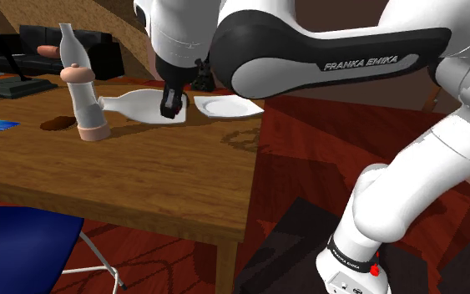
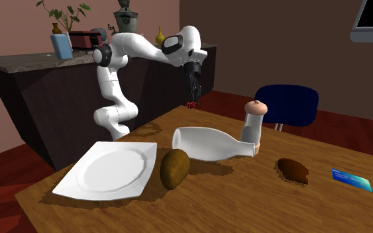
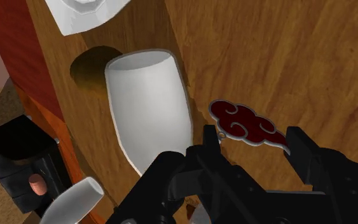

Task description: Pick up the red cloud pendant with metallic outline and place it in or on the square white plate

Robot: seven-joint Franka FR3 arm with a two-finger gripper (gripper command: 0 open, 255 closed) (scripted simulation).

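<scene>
Red with a metallic outline, the cloud-shaped pendant (image 3: 247,124) is what we see clasped between the two black fingers of the hand (image 2: 191,100), one finger on each end of it. The hand grips it in the air, clear of the brown wooden worktop (image 2: 244,198).

We place everything else by the large white bottle lying on its side (image 2: 208,144). The hand and pendant hang beside this bottle, over bare worktop. In the wrist view we look down past the pendant onto bare wood. The square white plate (image 2: 108,171) lies flat on the worktop beyond the bottle's base end, apart from the bottle. A brown oval lump (image 2: 175,169) sits between them, just beside the base. At the bottle's neck end stands an upright white bottle with a pinkish cap (image 2: 252,126), close against the neck. Farther out past the neck end lie a flat dark brown lump (image 2: 293,170) and a small blue card (image 2: 352,179).
</scene>
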